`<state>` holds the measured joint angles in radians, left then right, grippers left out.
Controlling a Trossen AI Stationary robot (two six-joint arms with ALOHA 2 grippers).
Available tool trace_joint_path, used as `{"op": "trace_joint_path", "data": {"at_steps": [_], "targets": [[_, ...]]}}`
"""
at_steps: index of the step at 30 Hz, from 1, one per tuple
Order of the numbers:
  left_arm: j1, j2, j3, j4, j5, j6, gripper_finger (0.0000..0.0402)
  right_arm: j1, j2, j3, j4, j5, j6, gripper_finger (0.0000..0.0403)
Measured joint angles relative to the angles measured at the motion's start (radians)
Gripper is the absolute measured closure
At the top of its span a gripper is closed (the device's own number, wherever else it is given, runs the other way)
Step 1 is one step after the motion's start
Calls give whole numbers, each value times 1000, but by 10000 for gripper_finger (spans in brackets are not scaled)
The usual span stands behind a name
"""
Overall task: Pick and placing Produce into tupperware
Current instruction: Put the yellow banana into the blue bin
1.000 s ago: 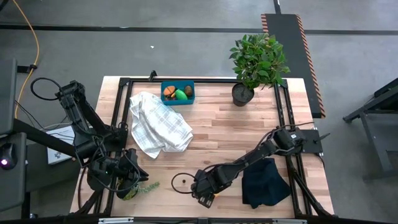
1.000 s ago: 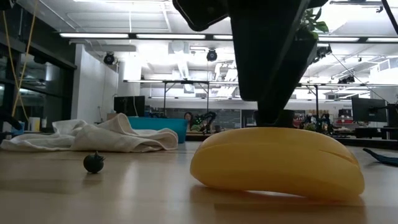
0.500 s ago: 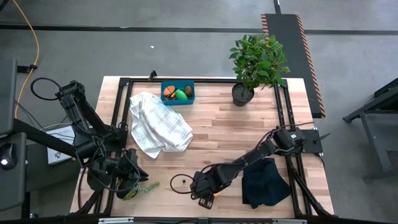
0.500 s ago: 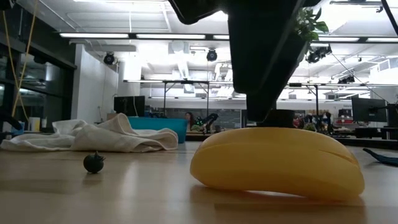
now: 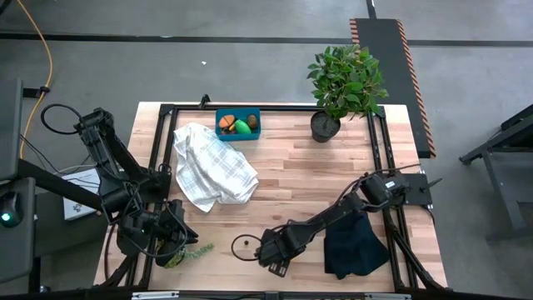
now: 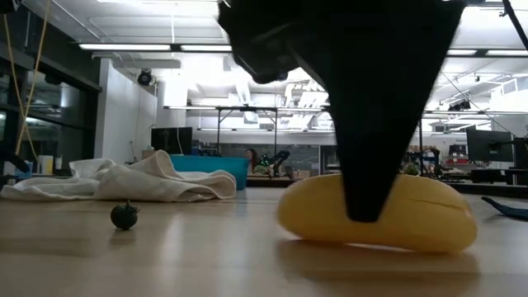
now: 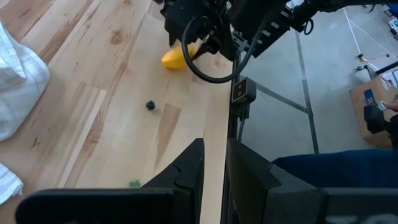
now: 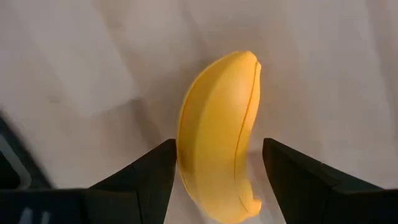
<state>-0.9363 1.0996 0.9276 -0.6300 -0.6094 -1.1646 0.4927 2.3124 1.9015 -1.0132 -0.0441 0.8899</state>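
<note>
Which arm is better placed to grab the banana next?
Right. Its gripper has open jaws straddling the banana at the table's near edge. The left gripper sits shut beside a small plant, away from it.

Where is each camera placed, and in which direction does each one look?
High view: above, straight down on the table; both arms.
Low view: table height, level across; banana, a dark finger before it.
Left wrist view: on left arm, across the table; left claw, banana under right claw.
Right wrist view: down on banana between right claw fingers.
Shared: the banana.
</note>
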Motion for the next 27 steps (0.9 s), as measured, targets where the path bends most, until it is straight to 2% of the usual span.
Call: {"op": "trace_joint_path", "data": {"at_steps": [5,14,27], "targets": [[0,0,0,-2,0,0,344,-7,0,5,-66,43,26,171],[0,0,0,-10,1,7,344,-25,0,5,-77,44,26,176],[0,0,0,-26,14,9,344,-28,-1,5,-77,22,18,262]]}}
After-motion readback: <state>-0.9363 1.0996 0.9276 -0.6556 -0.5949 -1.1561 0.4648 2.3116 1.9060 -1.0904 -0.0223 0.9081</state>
